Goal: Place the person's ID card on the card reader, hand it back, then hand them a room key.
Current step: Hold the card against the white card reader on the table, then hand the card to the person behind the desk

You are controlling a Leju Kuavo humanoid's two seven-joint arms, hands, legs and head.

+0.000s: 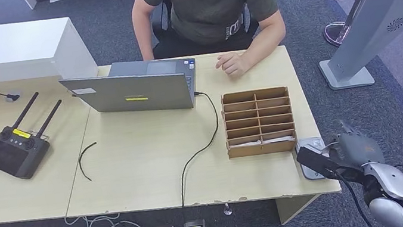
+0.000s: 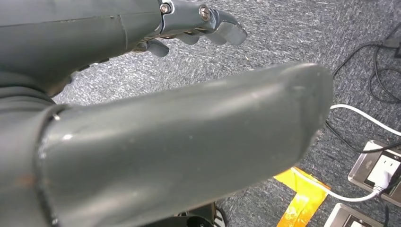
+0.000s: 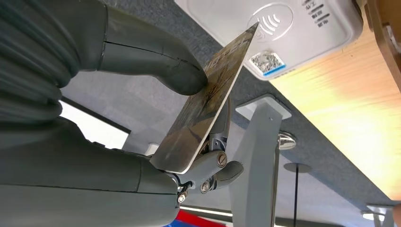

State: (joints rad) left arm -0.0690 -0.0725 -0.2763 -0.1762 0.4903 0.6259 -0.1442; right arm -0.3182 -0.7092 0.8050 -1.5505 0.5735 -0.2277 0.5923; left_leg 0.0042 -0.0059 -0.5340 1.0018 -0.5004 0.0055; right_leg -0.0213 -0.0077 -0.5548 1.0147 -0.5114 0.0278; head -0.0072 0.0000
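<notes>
Right hand (image 3: 189, 118) pinches the worn brownish ID card (image 3: 208, 99) thumb-to-finger — its far corner hovers edge-on beside the white rounded card reader (image 3: 302, 33) at the table's corner — left hand (image 2: 198, 23) hangs empty.

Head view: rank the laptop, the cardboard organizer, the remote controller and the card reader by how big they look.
1. laptop
2. cardboard organizer
3. remote controller
4. card reader, partly hidden by the right hand, so its full size is unsure.

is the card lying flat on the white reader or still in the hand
In the hand: the right hand pinches the brownish printed card edge-on, tilted, near the white card reader.
</notes>
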